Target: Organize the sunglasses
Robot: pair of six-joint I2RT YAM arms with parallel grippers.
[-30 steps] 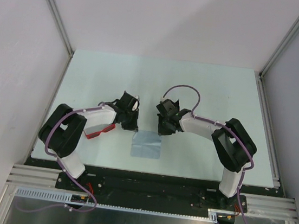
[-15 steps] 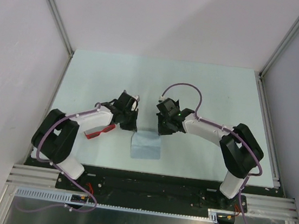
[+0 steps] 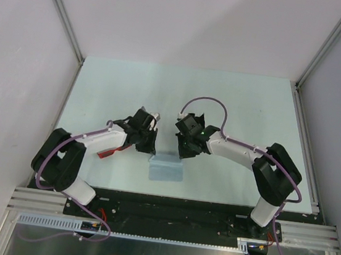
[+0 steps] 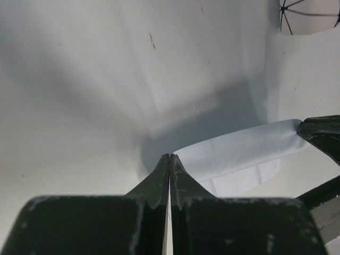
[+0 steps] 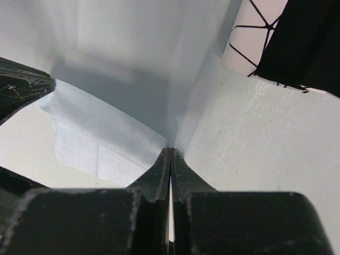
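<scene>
The red sunglasses (image 3: 109, 153) lie on the table at the left, mostly covered by my left arm. A light-blue cloth (image 3: 166, 169) is spread near the front middle, with its far edge raised between both grippers. My left gripper (image 3: 148, 148) is shut on the cloth's far left corner (image 4: 212, 154). My right gripper (image 3: 182, 152) is shut on the far right corner (image 5: 133, 138). In the left wrist view the left gripper (image 4: 170, 157) pinches the cloth edge. The right wrist view shows the right gripper (image 5: 170, 151) doing the same.
A white case with thin black geometric lines (image 4: 311, 16) sits just beyond the cloth, also caught in the right wrist view as the case (image 5: 247, 45). The pale table (image 3: 236, 98) is walled by grey panels left, right and back.
Both grippers have edged toward the near side with the cloth's far corners pinched, so that edge has lifted. The left arm's elbow has swung left and now covers more of the sunglasses.
</scene>
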